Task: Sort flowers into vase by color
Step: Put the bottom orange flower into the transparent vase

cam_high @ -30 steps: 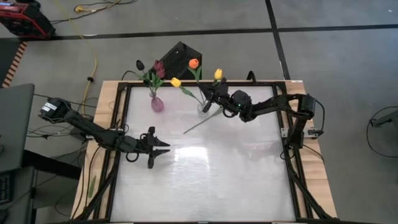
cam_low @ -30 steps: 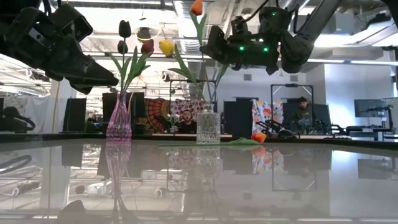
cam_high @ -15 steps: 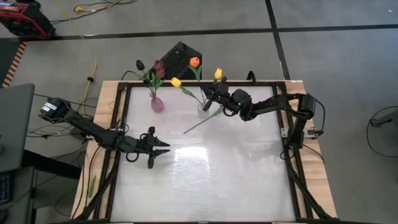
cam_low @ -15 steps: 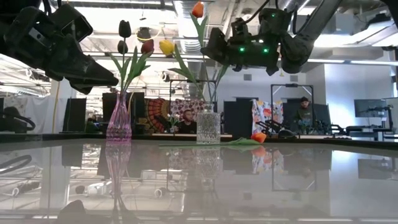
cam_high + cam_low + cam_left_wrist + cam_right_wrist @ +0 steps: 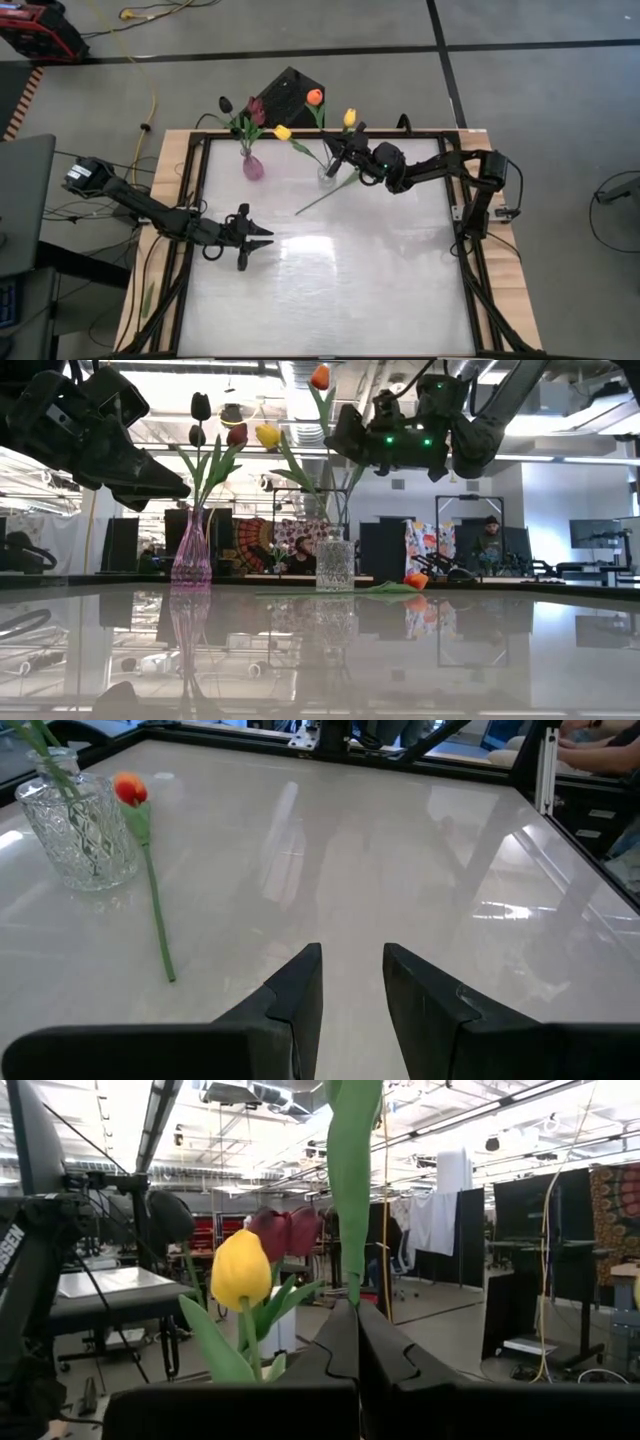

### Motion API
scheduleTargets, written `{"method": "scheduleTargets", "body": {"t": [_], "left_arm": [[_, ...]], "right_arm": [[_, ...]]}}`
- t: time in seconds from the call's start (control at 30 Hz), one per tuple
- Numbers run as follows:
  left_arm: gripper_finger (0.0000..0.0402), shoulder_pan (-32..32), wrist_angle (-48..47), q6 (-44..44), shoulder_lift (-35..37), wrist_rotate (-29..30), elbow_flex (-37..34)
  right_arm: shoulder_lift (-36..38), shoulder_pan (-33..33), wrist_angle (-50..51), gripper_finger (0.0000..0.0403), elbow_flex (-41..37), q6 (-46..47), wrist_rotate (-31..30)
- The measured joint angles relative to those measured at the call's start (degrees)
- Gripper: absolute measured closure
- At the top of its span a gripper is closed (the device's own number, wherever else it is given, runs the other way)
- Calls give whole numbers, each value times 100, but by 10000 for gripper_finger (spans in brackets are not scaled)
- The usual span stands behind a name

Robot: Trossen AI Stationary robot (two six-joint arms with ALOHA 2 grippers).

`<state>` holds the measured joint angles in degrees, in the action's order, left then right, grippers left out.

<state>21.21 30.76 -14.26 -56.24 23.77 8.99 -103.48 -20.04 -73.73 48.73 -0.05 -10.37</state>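
Note:
A clear cut-glass vase (image 5: 328, 177) (image 5: 335, 565) (image 5: 85, 840) holds an orange tulip (image 5: 313, 97) (image 5: 320, 376) and yellow tulips (image 5: 283, 131) (image 5: 351, 117). A pink vase (image 5: 253, 167) (image 5: 191, 560) holds dark maroon tulips (image 5: 256, 108). One orange tulip (image 5: 320, 198) (image 5: 155, 910) lies flat on the table, its head (image 5: 130, 790) beside the clear vase. My right gripper (image 5: 339, 159) (image 5: 357, 1305) is over the clear vase, shut on a green stem. My left gripper (image 5: 265, 238) (image 5: 352, 952) hovers open over the table's left part. My right gripper pinches a green stem (image 5: 352, 1285) between its two shut fingers, well above the clear vase's mouth. The fingers come level from the table's right side and lie across the stem. The stem stands roughly upright and rises out of the wrist view, so its head does not show there.
A black box (image 5: 290, 90) stands just beyond the table's far edge. The white tabletop (image 5: 350, 280) is framed by black rails (image 5: 470, 270). People sit in the room behind the table (image 5: 300, 550).

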Motion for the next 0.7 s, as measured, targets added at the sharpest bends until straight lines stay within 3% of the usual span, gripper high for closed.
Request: {"method": "scheduleTargets", "body": {"t": [0.7], "left_arm": [[306,-1,0,0,-1,-2,0]], "right_arm": [[-7,141,3,387,0,-23,-26]]}}
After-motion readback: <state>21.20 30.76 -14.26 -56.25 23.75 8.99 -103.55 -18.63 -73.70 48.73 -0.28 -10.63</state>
